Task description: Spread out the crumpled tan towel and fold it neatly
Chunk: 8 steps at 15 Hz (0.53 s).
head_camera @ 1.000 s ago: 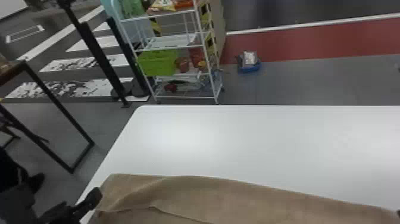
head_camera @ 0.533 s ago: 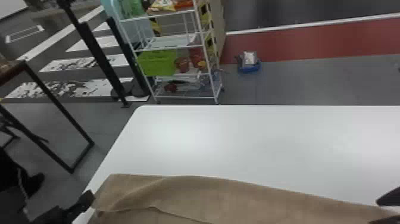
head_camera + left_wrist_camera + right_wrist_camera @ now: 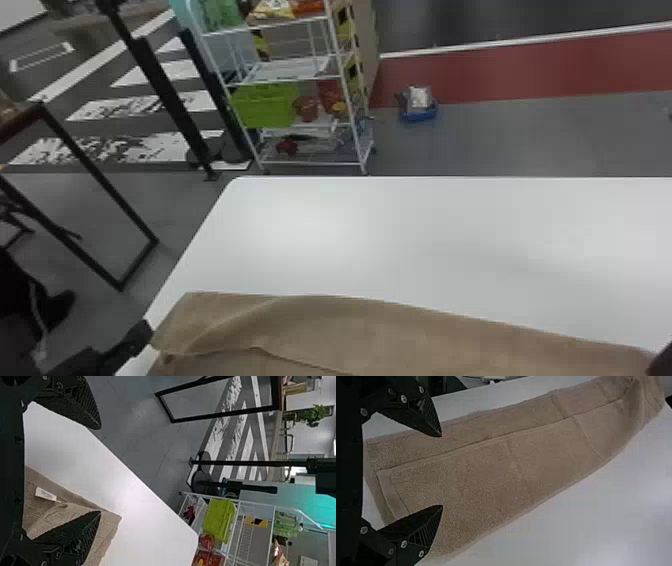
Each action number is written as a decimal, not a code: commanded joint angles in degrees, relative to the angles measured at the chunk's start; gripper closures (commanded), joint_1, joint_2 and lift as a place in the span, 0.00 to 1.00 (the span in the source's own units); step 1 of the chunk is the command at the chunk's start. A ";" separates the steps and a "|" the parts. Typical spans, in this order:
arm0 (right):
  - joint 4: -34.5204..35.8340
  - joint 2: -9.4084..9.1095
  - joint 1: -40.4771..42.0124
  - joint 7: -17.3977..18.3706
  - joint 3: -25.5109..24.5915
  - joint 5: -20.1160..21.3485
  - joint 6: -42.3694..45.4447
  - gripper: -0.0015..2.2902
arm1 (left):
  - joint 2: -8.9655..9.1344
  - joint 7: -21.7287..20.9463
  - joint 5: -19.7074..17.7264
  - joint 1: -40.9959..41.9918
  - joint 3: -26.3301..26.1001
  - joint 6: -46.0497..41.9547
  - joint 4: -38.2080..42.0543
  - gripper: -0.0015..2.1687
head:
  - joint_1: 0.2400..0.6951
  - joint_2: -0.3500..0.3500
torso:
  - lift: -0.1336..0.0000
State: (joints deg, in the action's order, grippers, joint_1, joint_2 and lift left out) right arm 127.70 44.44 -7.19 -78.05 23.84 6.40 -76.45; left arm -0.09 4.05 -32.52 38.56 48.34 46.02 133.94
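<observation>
Tan terry-cloth towel (image 3: 350,332): laid lengthwise along the near side of the white, smooth-topped bench (image 3: 400,240). Its left end lies near the bench's left edge. The surface is mostly flat, with creases. From the right wrist view, a narrower hemmed layer lies on a wider one; probably a lengthwise fold, though the head view cuts off the near part. The end farther from that camera is bunched and rumpled. A small white fabric tag (image 3: 45,494) shows on the cloth in the left wrist view.

Left claw (image 3: 140,337): at the towel's left end, released, black fingers (image 3: 81,405) wide apart. One finger overlaps the cloth in the wrist view; contact cannot be told.

Right claw (image 3: 662,362): at the towel's right end, released, ribbed fingers (image 3: 421,528) well parted, with cloth visible between them.

Beyond the bench: white wire shelf rack (image 3: 300,72) holding a lime-green plastic bin (image 3: 265,105); blue container (image 3: 419,115) on the grey floor (image 3: 500,135).
</observation>
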 commanded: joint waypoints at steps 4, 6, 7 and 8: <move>2.29 2.49 0.43 -0.28 2.27 3.88 3.72 0.23 | 0.24 -0.01 0.00 -0.15 0.00 0.00 -0.17 0.07 | 1.00 1.00 | 0.08; 4.14 3.72 0.78 -0.28 2.35 5.37 3.72 0.23 | 0.24 -0.01 0.00 -0.15 0.09 0.00 -0.17 0.07 | 1.00 1.00 | 0.08; 5.63 4.51 1.22 -0.28 2.79 6.52 3.72 0.23 | 0.24 -0.01 0.00 -0.15 0.26 0.00 -0.17 0.07 | 1.00 1.00 | 0.08; 6.78 5.66 1.39 -0.28 3.50 7.22 3.54 0.23 | 0.24 -0.01 0.00 -0.33 0.26 0.00 -0.17 0.07 | 1.00 1.00 | 0.08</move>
State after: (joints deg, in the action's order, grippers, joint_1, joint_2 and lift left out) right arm 132.82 48.74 -6.19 -78.05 26.62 12.47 -72.73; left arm -0.09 4.04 -32.52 38.37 48.52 46.02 133.77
